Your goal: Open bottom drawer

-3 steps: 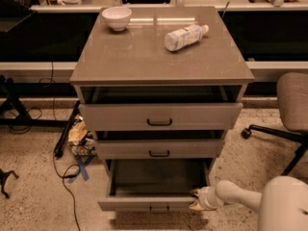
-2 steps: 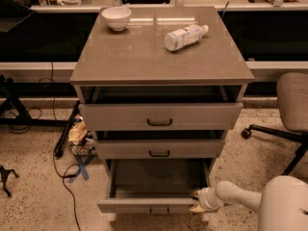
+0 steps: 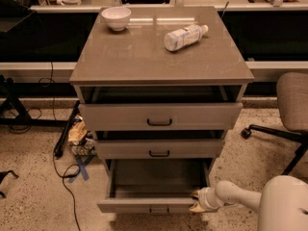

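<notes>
The bottom drawer (image 3: 149, 205) of the grey-brown cabinet stands pulled far out, showing its plain grey inside (image 3: 156, 177); its small black handle sits at the front's lower middle. The gripper (image 3: 197, 201), on a white arm reaching in from the lower right, rests at the right end of the drawer's front. Above it, the middle drawer (image 3: 159, 148) is out slightly and the top drawer (image 3: 160, 116) is out a little.
A white bowl (image 3: 116, 17) and a lying plastic bottle (image 3: 185, 35) rest on the cabinet top (image 3: 144, 52). An office chair (image 3: 291, 109) stands to the right. Cables and a snack bag (image 3: 77, 134) lie on the floor to the left.
The bottom drawer is still out about as far, with the gripper staying at its right front corner.
</notes>
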Controlling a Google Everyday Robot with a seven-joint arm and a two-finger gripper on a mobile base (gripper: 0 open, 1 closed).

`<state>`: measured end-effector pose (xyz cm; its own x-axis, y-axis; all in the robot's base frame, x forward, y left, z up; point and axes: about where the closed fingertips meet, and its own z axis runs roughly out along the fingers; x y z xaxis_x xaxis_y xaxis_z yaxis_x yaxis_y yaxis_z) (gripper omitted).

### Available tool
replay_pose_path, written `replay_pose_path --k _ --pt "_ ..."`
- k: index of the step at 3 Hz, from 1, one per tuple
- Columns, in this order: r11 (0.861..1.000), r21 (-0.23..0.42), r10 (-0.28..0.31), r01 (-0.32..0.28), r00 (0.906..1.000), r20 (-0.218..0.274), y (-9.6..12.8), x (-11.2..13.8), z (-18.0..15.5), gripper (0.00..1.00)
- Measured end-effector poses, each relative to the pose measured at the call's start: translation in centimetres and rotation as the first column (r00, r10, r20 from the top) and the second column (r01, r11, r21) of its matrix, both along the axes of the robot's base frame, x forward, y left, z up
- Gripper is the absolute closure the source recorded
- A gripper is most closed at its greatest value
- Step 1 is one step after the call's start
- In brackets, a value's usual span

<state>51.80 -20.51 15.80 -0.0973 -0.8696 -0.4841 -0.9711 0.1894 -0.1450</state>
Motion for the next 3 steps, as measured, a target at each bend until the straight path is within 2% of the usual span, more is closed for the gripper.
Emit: replay_pose_path --k 3 --pt "1.0 0.008 0.011 -0.011 0.9999 -0.011 0.43 -0.21 -0.4 0.11"
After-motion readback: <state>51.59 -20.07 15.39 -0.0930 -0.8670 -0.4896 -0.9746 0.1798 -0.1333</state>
